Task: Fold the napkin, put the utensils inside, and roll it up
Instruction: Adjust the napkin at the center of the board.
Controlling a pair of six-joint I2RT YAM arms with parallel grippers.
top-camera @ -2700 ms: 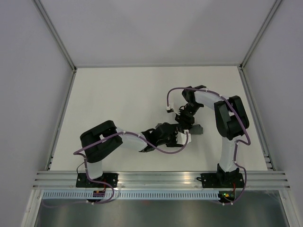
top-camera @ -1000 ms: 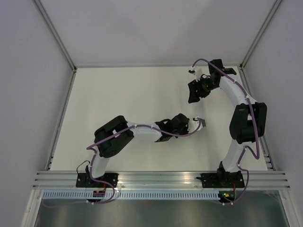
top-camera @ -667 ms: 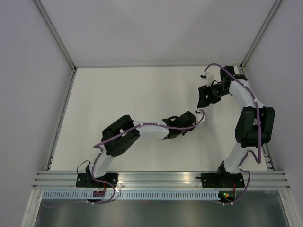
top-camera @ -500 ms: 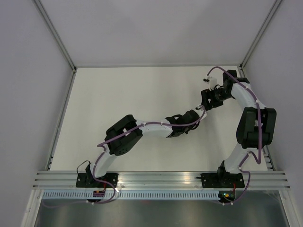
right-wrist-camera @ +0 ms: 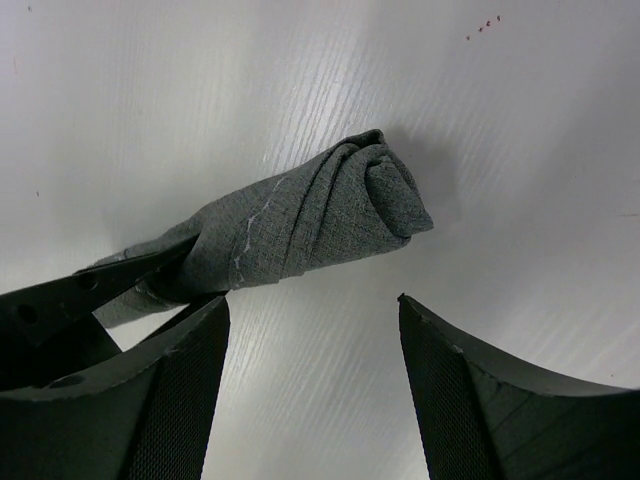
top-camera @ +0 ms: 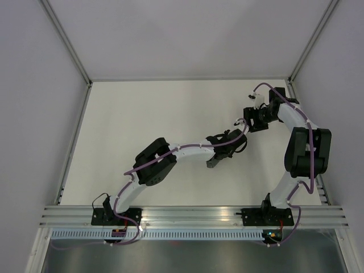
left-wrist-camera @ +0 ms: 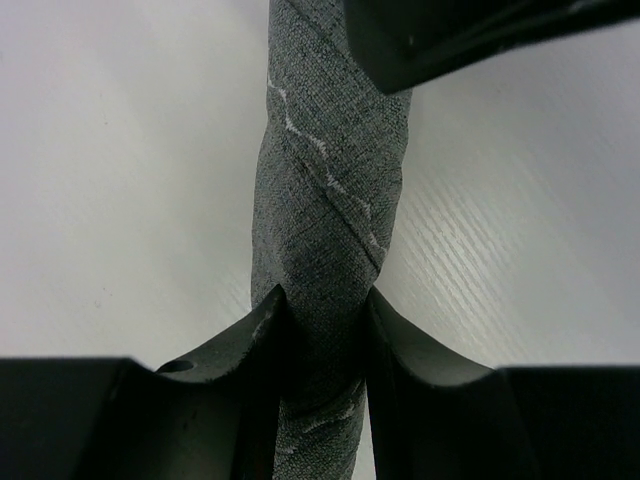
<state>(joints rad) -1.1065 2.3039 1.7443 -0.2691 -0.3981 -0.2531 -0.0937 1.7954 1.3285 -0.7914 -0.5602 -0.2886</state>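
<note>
We see the napkin (left-wrist-camera: pixel 325 230) as a tight grey roll lying on the white tabletop (top-camera: pixel 142 114), right of centre between the two arms, with its pale stitched line spiralling around the outside. The left tool (left-wrist-camera: pixel 322 310) is clamped on the roll near one end, both fingers pressed into the cloth from either side. We judge that this grip is there to stop the wraps from springing loose and to pin the roll in place.

The right tool (right-wrist-camera: pixel 312 305) hangs just off the other end with its fingers wide apart and nothing between them. From its own camera the layered free end of the napkin (right-wrist-camera: pixel 310 220) lies just ahead of the gap, not touching either finger. We take this pose as either a release or a readiness to pinch that end, and we cannot tell which.

No utensils show in any view. If they are in the roll, the cloth hides them completely.

We judge the rolling to be done or nearly so. The risk is the outer flap unwinding once the left tool lets go.
</note>
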